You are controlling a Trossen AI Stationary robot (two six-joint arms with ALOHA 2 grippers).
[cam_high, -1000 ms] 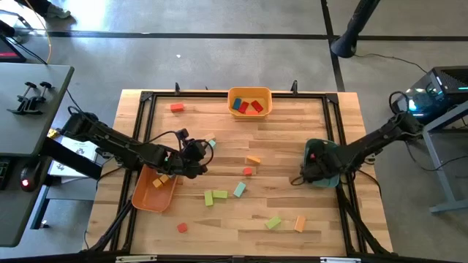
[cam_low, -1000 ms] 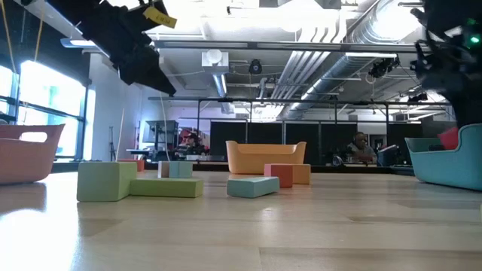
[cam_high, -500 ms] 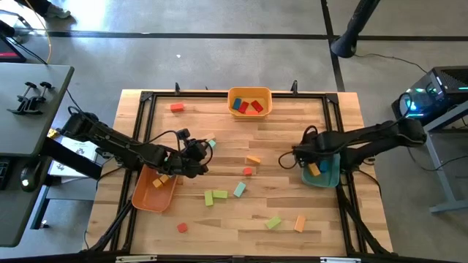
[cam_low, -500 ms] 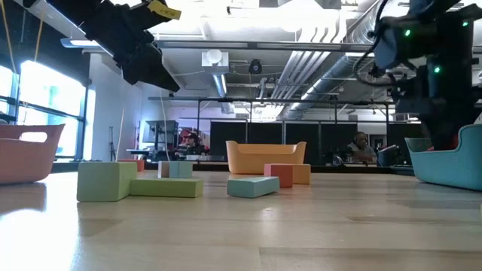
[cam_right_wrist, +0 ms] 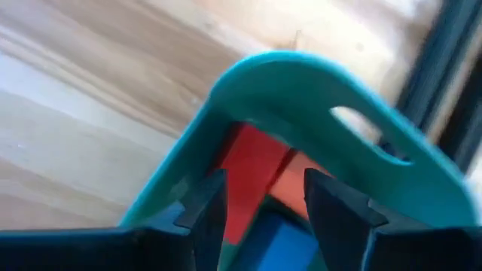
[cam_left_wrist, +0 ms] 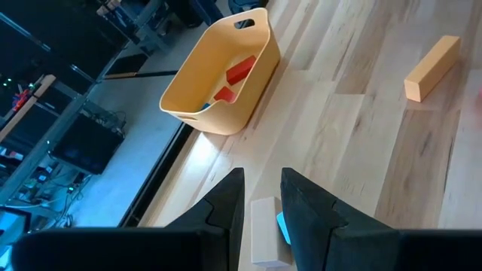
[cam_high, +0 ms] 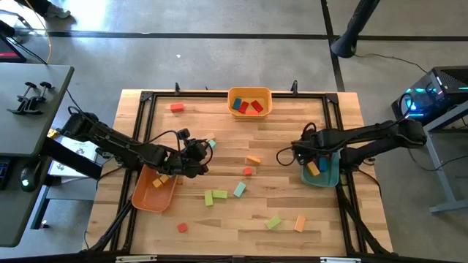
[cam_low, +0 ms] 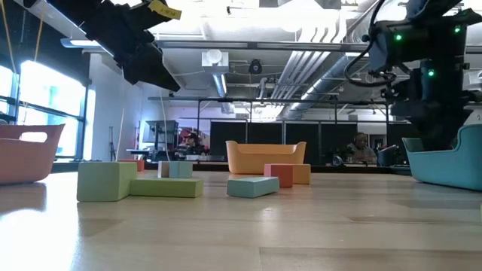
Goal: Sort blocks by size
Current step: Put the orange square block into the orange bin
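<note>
Blocks lie scattered on the table; others sit in the yellow tray, orange tray and teal tray. Small, rigid and probably light, with smooth paint; best pinched across two flat opposite faces. Left hand, fingers narrowly parted and empty, hangs over a pale block. Right hand, spread and empty, hangs above the teal tray.

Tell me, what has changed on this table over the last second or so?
The right claw has come down a little and stays over the teal tray, its fingers now open and empty; the blocks in the tray show again. The left claw stayed beside the orange tray, and the loose blocks have not moved.
</note>
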